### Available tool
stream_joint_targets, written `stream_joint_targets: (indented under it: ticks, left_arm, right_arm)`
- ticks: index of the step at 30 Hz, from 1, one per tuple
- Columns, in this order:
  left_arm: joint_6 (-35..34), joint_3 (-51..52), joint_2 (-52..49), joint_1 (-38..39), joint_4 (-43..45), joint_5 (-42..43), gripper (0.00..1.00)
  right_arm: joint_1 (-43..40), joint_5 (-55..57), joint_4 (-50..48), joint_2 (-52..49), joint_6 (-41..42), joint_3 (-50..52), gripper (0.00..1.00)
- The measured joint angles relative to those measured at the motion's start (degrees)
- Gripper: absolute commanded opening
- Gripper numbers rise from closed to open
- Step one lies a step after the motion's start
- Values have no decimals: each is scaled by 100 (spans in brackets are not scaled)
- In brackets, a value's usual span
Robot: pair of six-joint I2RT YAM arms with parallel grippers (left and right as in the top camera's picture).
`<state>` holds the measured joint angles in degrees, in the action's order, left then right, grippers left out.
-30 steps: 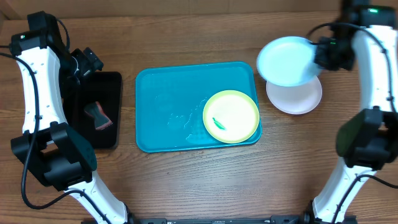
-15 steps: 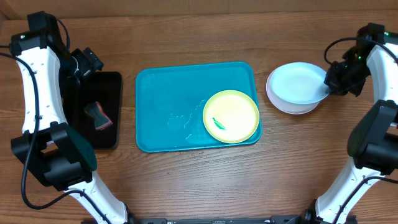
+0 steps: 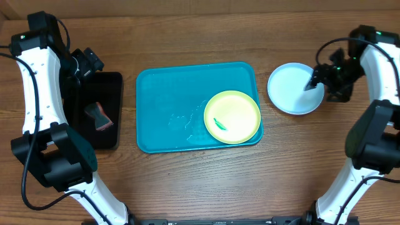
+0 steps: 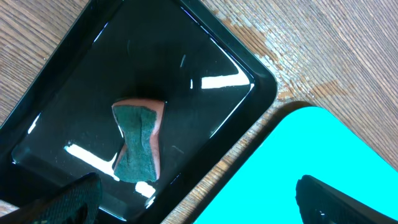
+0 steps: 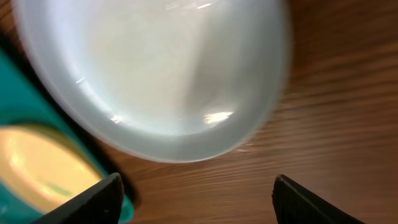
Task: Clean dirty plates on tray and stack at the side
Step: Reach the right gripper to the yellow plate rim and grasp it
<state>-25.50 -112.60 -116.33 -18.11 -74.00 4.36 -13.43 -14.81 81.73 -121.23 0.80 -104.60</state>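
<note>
The right pincer [image 3: 317,81] has let go and stands open; the pale blue plate [image 3: 291,89], held above the table [image 3: 187,181] a moment ago, now lies on the stack beside the tray [image 3: 164,94]. Only the smeared yellow-green plate [image 3: 232,117] remains on the tray; the left pincer [image 4: 199,208] hangs open over the sponge [image 4: 138,142]. The white plate is hidden under the blue one; the right wrist view is blurred.

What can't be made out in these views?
Anything beneath the pale blue round plastic plate: overhead, the plate covers it; right wrist, motion blur.
Yellow-green round plastic plate: right wrist, mostly cut off by the left edge.
Left pincer: left wrist, all but its tips cut off by the bottom edge.
</note>
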Motion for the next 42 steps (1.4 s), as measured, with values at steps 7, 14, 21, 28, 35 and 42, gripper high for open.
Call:
stream_joint_targets:
  ticks: [7,14,21,28,35,42]
  left_arm:
    - [0,0,0,0,0,0,100]
    - [0,0,0,0,2,2,100]
    - [0,0,0,0,0,2,100]
    - [0,0,0,0,0,2,100]
    - [0,0,0,0,0,2,100]
    - [0,0,0,0,2,0,100]
  right_arm:
    - [1067,-533,-269,0,-898,0,79]
    - [2326,-212,-1294,0,-1421,262,83]
    - [2990,667,-1849,0,-1606,839,82]
    - [3130,909,-2129,0,-2057,1196,74]
    - [3187,916,-2474,0,-2264,1368,68]
    - [3191,920,-2518,0,-2315,1499,43]
